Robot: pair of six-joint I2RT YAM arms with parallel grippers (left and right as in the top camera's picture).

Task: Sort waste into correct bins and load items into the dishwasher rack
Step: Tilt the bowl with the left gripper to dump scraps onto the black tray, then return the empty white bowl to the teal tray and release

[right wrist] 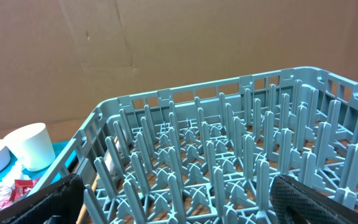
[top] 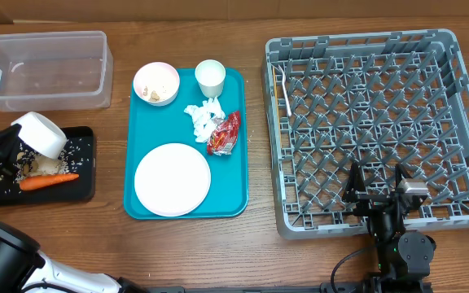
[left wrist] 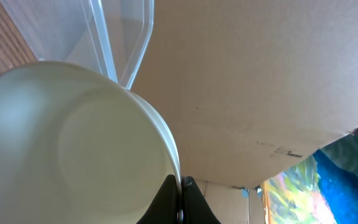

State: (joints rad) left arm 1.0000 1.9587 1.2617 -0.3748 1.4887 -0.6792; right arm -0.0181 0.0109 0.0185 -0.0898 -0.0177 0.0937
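Observation:
My left gripper is shut on the rim of a small white bowl, which is tipped on its side above the black tray bin. In the left wrist view the fingertips pinch the bowl rim. An orange carrot stick, rice grains and nuts lie in the black tray. The clear tub bin stands behind it. The second bowl, cup, tissue, red wrapper and plate sit on the teal tray. My right gripper hangs open over the dishwasher rack near its front edge.
A thin utensil lies inside the rack's left side. The right wrist view shows the rack's upright pegs between my fingers, with the cup and wrapper beyond its left wall. A cardboard wall stands behind the table.

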